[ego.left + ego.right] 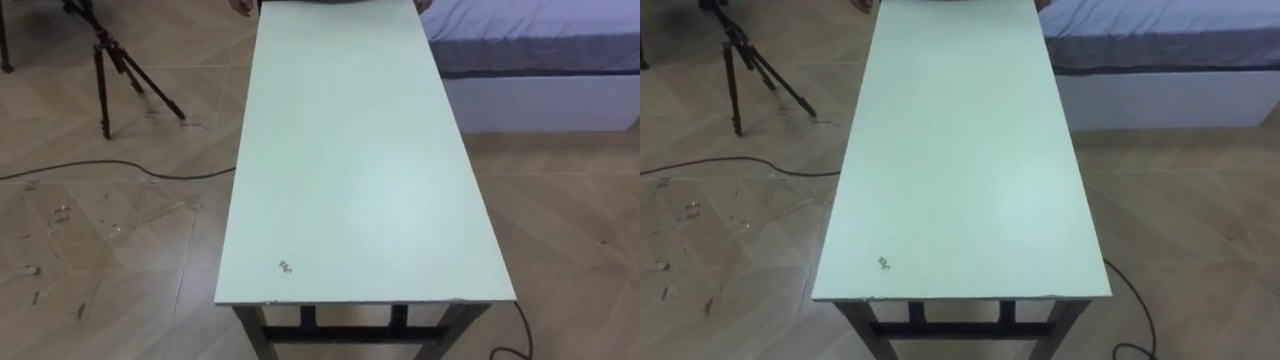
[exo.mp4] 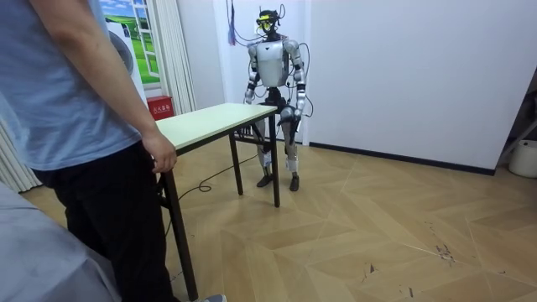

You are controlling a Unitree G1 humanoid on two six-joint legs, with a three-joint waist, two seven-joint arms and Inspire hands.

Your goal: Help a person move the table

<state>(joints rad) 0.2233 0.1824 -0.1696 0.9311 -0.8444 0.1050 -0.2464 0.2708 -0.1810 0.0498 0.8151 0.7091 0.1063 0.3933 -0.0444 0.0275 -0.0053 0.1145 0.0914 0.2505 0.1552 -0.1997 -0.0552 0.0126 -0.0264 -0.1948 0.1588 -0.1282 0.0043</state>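
The table (image 1: 340, 150) stands lengthwise straight ahead of the robot, its near short edge in the lower part of both eye views. It is a long rectangle with a smooth, matte, pale green top and a dark metal frame and legs. A small dark mark (image 1: 286, 267) sits near the near left corner.

In the room view the robot stands upright at this end, arms hanging. Its left hand (image 2: 292, 115) is by its hip and its right hand (image 2: 250, 99) is beside the table end. I cannot tell how either hand's fingers are set.

To the left, a dark cable (image 1: 100, 165) curves over the scuffed wooden parquet floor (image 1: 90, 240), and beyond it stands a black tripod (image 1: 115, 60). To the right is a bed (image 1: 540, 40) with a grey cover on a white base. At the far end a person (image 2: 75, 126) rests a hand (image 2: 161, 155) on the table edge.
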